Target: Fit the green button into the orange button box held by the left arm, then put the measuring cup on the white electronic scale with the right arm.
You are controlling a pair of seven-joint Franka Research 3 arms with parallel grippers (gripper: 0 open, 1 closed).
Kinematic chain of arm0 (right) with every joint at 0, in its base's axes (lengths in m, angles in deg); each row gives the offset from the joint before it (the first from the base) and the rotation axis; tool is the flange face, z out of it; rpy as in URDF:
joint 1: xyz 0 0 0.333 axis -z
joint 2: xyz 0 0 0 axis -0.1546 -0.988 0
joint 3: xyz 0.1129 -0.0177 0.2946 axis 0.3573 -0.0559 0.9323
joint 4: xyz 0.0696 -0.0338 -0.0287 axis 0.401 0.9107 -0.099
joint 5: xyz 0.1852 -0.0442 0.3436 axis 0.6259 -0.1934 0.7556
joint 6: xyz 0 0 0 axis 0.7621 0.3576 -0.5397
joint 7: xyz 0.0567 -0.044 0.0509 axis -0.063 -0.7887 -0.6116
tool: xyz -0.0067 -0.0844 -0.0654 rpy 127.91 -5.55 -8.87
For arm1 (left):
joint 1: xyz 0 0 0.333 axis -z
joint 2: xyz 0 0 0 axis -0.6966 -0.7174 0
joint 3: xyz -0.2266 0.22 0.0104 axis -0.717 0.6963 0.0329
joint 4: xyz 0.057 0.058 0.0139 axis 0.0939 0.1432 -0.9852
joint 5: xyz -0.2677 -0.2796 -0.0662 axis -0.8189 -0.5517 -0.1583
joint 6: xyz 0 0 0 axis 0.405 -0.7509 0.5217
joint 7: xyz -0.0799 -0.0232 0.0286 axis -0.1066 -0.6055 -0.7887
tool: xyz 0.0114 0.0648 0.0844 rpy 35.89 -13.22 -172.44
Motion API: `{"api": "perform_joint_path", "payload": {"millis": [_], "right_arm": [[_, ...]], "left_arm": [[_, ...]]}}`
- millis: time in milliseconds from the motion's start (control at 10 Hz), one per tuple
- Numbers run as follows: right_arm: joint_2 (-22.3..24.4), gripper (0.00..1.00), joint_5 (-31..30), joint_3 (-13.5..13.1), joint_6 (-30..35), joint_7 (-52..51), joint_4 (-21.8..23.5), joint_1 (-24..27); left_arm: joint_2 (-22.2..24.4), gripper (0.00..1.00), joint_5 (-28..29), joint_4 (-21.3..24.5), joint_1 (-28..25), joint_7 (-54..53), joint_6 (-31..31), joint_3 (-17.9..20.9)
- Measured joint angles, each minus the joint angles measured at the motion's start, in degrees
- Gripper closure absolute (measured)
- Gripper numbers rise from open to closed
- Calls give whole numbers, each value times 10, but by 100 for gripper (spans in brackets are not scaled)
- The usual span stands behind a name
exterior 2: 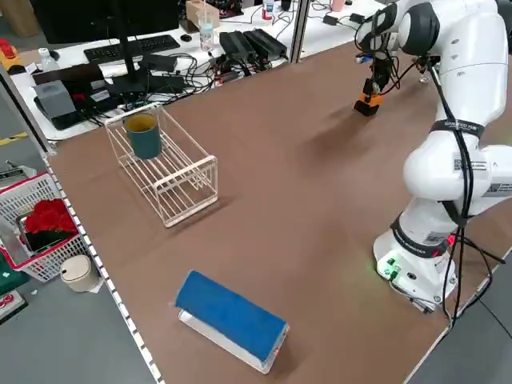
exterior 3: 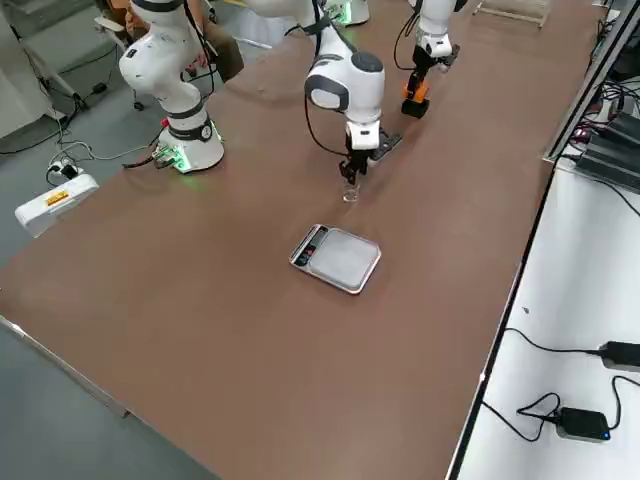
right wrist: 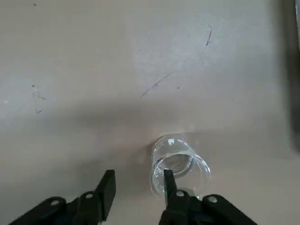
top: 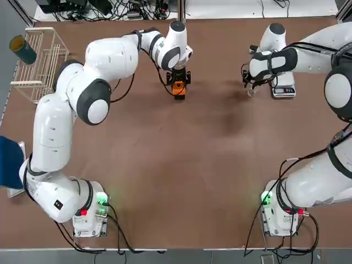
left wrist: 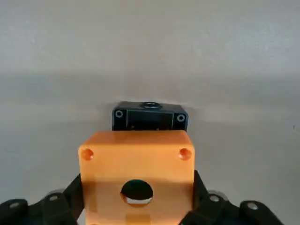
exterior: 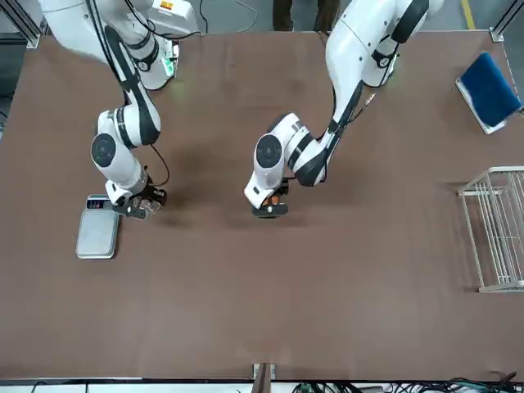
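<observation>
right tool: at the right gripper (right wrist: 139,174), upper right of the top view; fingers apart, one overlapping the cup in the wrist view, with no grip to be seen.
measuring cup: the clear measuring cup (right wrist: 180,166) is at that finger, near the scale but not on it; whether it touches the counter I cannot tell.
scale: the white electronic scale (exterior 3: 343,260), just right of centre in the right side view, its plate bare.
left tool: at the left gripper (left wrist: 138,183), upper middle of the top view, closed around the orange button box (left wrist: 164,164); a black block (left wrist: 150,117) sits against the box.
green button: cannot be made out for certain; something dark green shows in the box's hole, perhaps the button.
done: the box is in hand; the fitting looks likely finished, but the pictures do not prove it.
left: grip the cup, carry it over, set it on the plate.
counter: brown counter (top: 209,165); white wire rack (exterior 2: 172,176) left of centre in the left side view, a teal mug (exterior 2: 144,138) on it; blue pad (exterior 2: 232,316) at bottom centre.
room: monitor (exterior 2: 152,16) and keyboard (exterior 2: 132,48) at upper left of the left side view; a person's legs (exterior: 303,15) at the top of the front view.
</observation>
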Motion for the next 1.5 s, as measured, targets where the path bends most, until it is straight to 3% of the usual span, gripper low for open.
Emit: {"api": "perform_joint_path", "payload": {"millis": [300,700,1500], "right_arm": [[-6,54,0,-1,-6,0,0,0],[-17,71,0,-4,-23,0,0,0],[-19,89,0,-7,-24,0,0,4]], "left_arm": [[-5,14,0,0,0,0,14,0],[-7,14,2,0,0,0,17,4],[-7,14,11,0,1,0,17,4]]}}
